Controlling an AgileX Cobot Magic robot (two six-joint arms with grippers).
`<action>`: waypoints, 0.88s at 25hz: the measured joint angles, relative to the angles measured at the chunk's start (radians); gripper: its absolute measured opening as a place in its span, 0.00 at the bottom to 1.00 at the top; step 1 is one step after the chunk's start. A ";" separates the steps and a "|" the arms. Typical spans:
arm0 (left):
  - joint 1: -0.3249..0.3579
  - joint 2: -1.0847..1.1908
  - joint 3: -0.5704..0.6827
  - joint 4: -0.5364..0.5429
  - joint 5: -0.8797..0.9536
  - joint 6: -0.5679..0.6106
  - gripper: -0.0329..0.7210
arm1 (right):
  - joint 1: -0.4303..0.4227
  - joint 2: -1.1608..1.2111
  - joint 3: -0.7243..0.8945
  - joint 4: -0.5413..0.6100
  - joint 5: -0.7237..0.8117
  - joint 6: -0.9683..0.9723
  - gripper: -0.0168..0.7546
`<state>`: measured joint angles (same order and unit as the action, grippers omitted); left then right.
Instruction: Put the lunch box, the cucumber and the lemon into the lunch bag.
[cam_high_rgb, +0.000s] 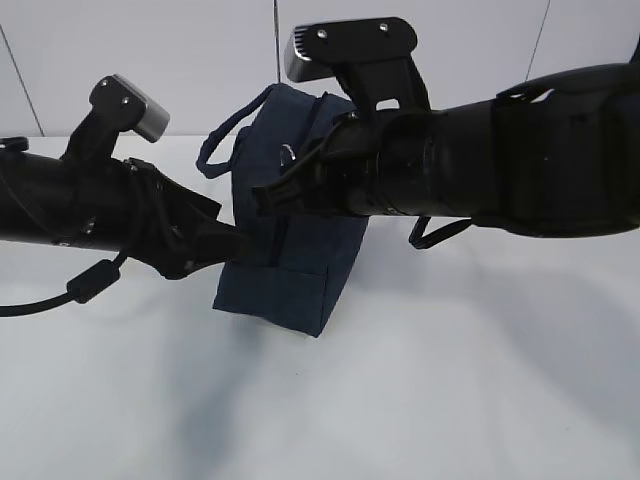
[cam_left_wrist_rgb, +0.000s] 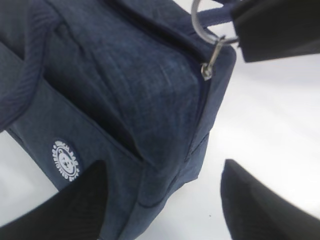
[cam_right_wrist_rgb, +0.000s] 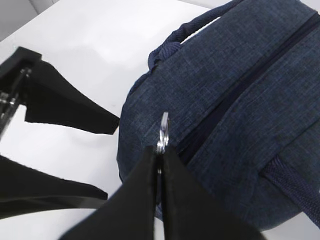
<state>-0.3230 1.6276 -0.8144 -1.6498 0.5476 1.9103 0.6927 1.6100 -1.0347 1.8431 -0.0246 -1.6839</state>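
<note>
The dark navy lunch bag stands tilted in the middle of the white table, its zipper line shut. My right gripper is shut on the silver ring pull at the bag's end; the exterior view has this gripper reaching in from the right across the bag's upper part. My left gripper is open, its fingers straddling the bag's lower corner near the white logo. The ring pull also shows in the left wrist view. The lunch box, the cucumber and the lemon are out of view.
The bag's loop handles hang out to the left and right of it. Both black arms cross in front of the bag in the exterior view. White table lies all around, with a pale wall behind.
</note>
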 joint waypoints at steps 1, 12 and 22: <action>0.000 0.007 -0.001 -0.008 -0.004 0.006 0.70 | 0.000 0.000 0.000 0.000 0.000 0.000 0.02; 0.000 0.060 -0.038 -0.084 0.002 0.055 0.41 | 0.000 0.000 0.000 0.000 0.002 0.002 0.02; 0.000 0.061 -0.038 -0.074 0.075 0.039 0.04 | 0.000 0.000 0.000 0.000 0.002 0.002 0.02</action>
<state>-0.3230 1.6885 -0.8528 -1.7237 0.6223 1.9493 0.6927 1.6100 -1.0347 1.8431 -0.0223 -1.6815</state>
